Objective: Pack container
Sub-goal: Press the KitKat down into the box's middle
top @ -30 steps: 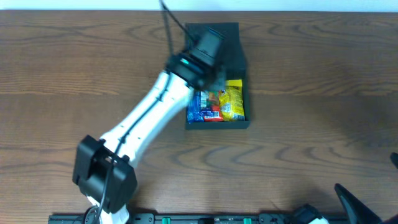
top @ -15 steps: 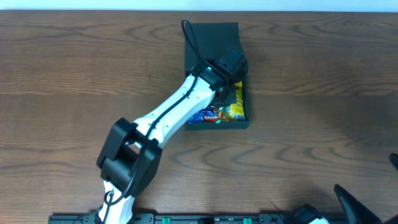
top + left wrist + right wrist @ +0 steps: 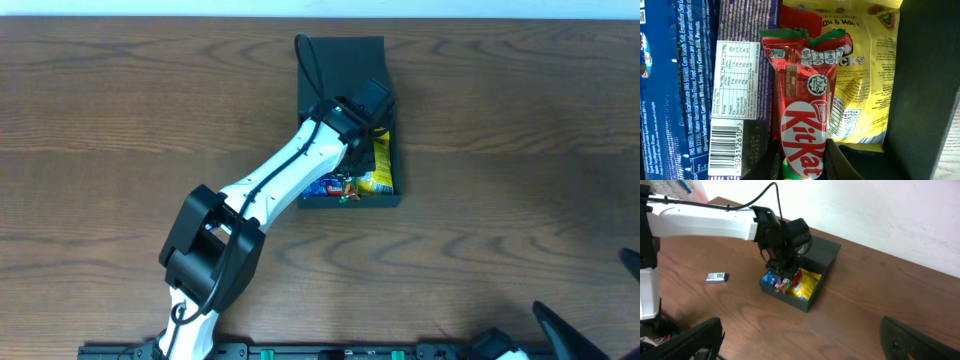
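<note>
Holding: left gripper (image 3: 802, 169) clamps KitKat bar (image 3: 802, 115) inside container (image 3: 345, 60), midway along far edge of table (image 3: 520, 150).
Neighbours: blue packet (image 3: 680, 85) left, yellow snack bag (image 3: 860, 75) right.
Blocking: left arm (image 3: 270, 180) overhangs container's left side.
Right gripper (image 3: 800, 345): spread wide, near edge.

Container (image 3: 340, 58): one was there.
KitKat bar (image 3: 802, 125): one.
Yellow packet (image 3: 860, 75): one.
Blue packets (image 3: 670, 90): two showed.
Loose packet (image 3: 717, 277): one lay outside.
</note>
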Robot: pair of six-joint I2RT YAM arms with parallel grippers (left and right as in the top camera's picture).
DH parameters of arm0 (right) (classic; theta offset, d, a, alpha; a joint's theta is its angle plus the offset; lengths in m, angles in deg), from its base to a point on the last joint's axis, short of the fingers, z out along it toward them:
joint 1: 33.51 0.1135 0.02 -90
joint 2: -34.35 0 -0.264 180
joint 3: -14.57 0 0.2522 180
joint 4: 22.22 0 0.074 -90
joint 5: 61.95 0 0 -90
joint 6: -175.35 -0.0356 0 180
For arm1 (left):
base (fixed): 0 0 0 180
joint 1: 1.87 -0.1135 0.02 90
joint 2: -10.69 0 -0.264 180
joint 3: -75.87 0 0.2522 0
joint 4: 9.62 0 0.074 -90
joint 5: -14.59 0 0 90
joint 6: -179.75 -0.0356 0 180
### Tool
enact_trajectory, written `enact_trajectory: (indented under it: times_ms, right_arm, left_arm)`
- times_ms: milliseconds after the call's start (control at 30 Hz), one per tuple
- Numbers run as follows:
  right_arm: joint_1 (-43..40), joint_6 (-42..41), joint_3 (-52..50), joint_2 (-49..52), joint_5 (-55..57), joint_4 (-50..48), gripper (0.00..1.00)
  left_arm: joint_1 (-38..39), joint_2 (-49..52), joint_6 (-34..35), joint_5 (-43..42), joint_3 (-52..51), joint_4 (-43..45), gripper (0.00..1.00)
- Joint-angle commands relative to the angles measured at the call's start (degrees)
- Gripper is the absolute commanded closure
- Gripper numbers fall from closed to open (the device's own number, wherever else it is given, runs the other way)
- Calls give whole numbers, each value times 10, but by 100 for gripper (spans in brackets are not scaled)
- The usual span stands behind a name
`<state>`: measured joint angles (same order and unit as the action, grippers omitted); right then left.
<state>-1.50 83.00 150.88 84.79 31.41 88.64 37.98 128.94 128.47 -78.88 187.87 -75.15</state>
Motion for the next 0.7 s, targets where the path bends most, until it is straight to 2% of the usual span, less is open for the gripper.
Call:
enact_trajectory:
  times_ms: [0, 267, 600, 633, 667]
  right_arm:
    - [2, -6, 0, -2, -4, 2, 1]
    - [2, -5, 0, -2, -4, 2, 1]
    - [2, -5, 0, -2, -4, 2, 1]
    - [2, -5, 0, -2, -4, 2, 1]
    - [2, -5, 0, -2, -4, 2, 1]
  left_arm:
    - [-8, 16, -15, 37, 10, 2, 94]
    - [-25, 16, -15, 40, 10, 31, 94]
    - [-27, 17, -41, 38, 10, 22, 94]
    - [-27, 17, -41, 38, 10, 22, 89]
    - [-27, 17, -45, 38, 10, 23, 77]
